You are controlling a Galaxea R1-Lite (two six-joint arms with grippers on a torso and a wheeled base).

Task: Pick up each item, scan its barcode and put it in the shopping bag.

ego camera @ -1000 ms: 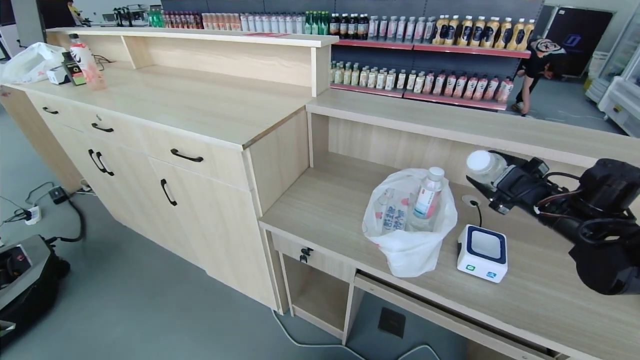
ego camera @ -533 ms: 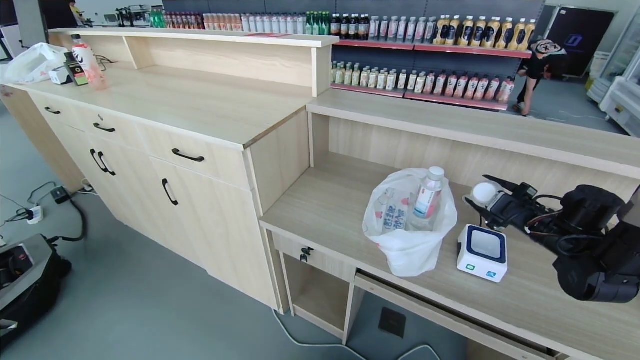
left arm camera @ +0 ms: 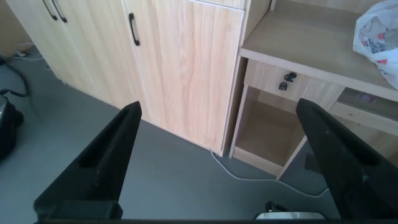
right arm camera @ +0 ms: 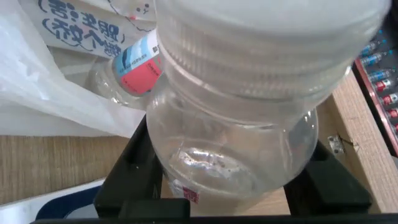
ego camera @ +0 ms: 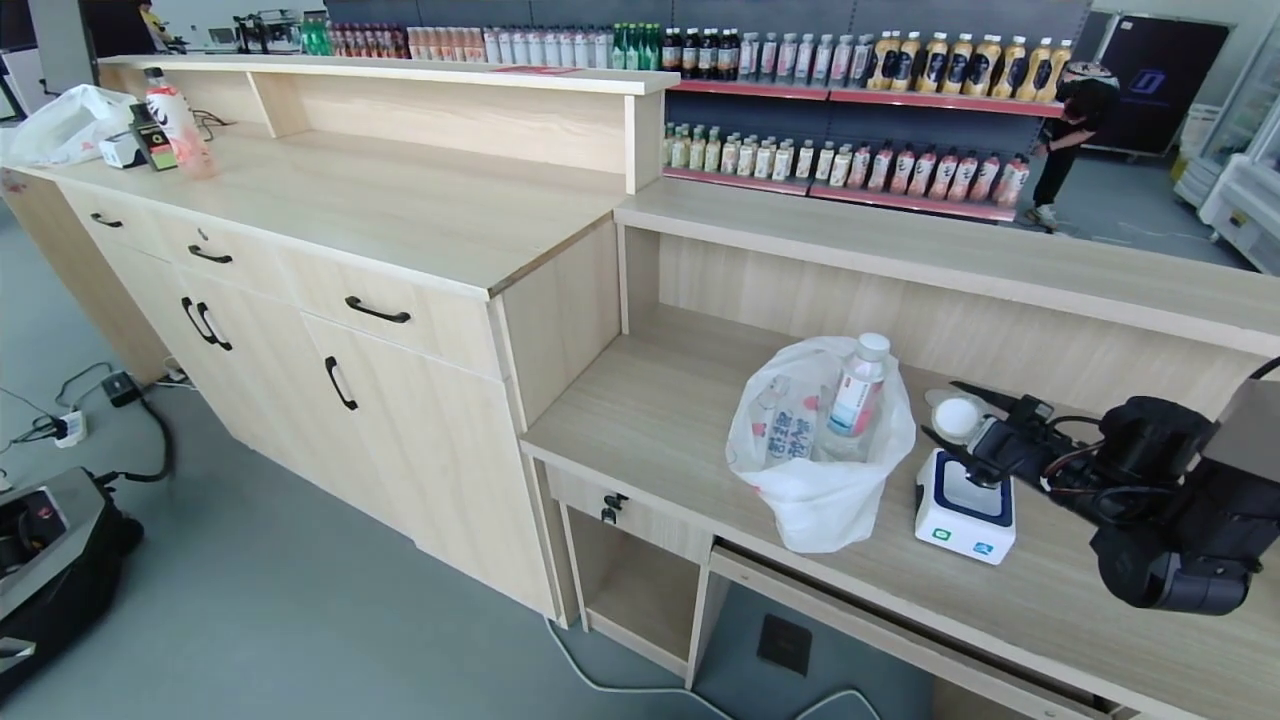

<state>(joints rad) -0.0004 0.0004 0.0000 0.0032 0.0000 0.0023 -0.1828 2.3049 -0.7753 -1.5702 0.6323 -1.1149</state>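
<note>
**Jar held just over the scanner, beside the bag**

The pale wooden table (ego camera: 650, 400) carries everything near the right tool (ego camera: 945, 410). Just to that tool's left stands the white plastic shopping bag (ego camera: 810, 490), its mouth open. Upright inside it is a clear plastic bottle with a white cap and a pink-and-blue label (ego camera: 855, 395). Directly below the tool's fingertips, on the near side, sits the white box-shaped barcode scanner with a blue-framed window (ego camera: 975, 535).

The right tool pinches a clear wide plastic jar with a ribbed white lid (ego camera: 958, 418). One black finger (right arm camera: 134, 177) presses each side of the jar's rounded body. The jar looks see-through, and a small red-and-white label shows low on its wall. Its lid end points up. The jar hangs clear of the table, just above the scanner's far edge and close beside the bag's rim.

The left tool (left arm camera: 217, 162) is spread wide with nothing between its fingers. It hangs over the grey floor (left arm camera: 174, 180) in front of the wooden cabinet door (left arm camera: 186, 68).

A second ago the right tool held the jar higher and further back, near the table's rear wall. It has since come down and forward towards the scanner. The bag and scanner have kept their places.
</note>
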